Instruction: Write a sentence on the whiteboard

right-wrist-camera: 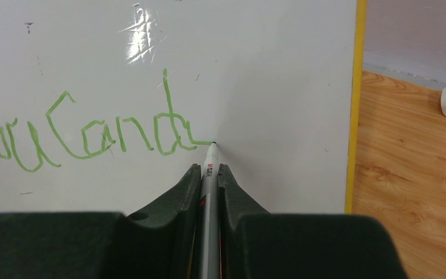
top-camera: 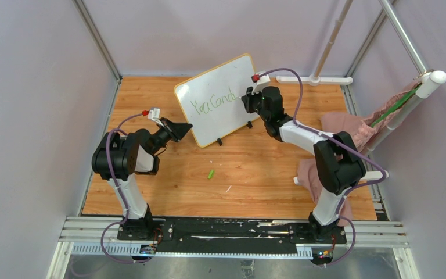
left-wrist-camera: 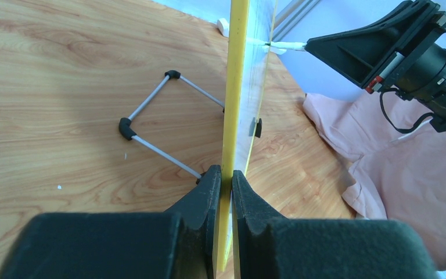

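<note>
The whiteboard (top-camera: 223, 87) stands tilted on the wooden table, white with a yellow rim. My left gripper (top-camera: 187, 128) is shut on its left edge; in the left wrist view the yellow rim (left-wrist-camera: 235, 87) runs up from between the jaws (left-wrist-camera: 226, 177). My right gripper (top-camera: 247, 100) is at the board's right half, shut on a grey marker (right-wrist-camera: 210, 161). The marker's tip touches the white surface (right-wrist-camera: 279, 70). The sentence (right-wrist-camera: 93, 136) is green handwriting reading "You Can d", and its last stroke ends at the marker tip. The same writing (top-camera: 212, 103) shows from above.
A small green cap (top-camera: 211, 173) lies on the table in front of the board. Pink cloth (top-camera: 348, 128) is heaped at the right, beside a white pipe frame (top-camera: 325, 79). A wire stand (left-wrist-camera: 151, 122) props the board from behind. Walls close in on the left, back and right.
</note>
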`<state>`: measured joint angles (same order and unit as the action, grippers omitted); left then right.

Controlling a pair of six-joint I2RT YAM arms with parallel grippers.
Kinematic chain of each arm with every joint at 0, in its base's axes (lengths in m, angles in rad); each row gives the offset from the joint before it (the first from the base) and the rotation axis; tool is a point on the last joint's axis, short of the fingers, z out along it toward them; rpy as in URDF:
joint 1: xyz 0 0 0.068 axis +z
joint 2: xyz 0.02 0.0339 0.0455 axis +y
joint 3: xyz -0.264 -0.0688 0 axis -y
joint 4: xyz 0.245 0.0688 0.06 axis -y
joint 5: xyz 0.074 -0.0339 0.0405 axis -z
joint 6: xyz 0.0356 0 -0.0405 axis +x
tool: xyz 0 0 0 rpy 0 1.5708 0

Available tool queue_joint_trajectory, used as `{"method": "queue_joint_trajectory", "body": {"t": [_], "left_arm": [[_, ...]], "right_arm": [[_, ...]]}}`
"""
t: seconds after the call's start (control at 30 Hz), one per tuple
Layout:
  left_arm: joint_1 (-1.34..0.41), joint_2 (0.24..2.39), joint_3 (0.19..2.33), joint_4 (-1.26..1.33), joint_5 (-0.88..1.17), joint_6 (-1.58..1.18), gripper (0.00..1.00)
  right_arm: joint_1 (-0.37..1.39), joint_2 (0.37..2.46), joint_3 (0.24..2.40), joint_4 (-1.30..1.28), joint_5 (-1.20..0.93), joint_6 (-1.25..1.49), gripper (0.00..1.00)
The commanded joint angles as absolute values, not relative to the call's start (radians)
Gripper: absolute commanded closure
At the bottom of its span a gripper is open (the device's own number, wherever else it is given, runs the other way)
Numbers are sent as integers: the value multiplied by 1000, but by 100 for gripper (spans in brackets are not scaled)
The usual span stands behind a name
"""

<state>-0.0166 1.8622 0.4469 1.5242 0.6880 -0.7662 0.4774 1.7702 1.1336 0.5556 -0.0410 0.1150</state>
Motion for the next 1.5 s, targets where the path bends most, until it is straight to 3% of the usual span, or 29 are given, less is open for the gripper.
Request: {"method": "queue_joint_trajectory", "body": {"t": [0.0,0.57,1.47], "left_arm": [[-18,1886,446,1549,678,-750,100],[-18,1887,449,1549,678,-750,100],[-18,1887,449,1550,677,-753,100]], "right_arm": [[456,1769,1163,533,-18,111,100],[470,1810,1261,503,-50,110,100],[531,1774,1175,522,-31,112,100]]}}
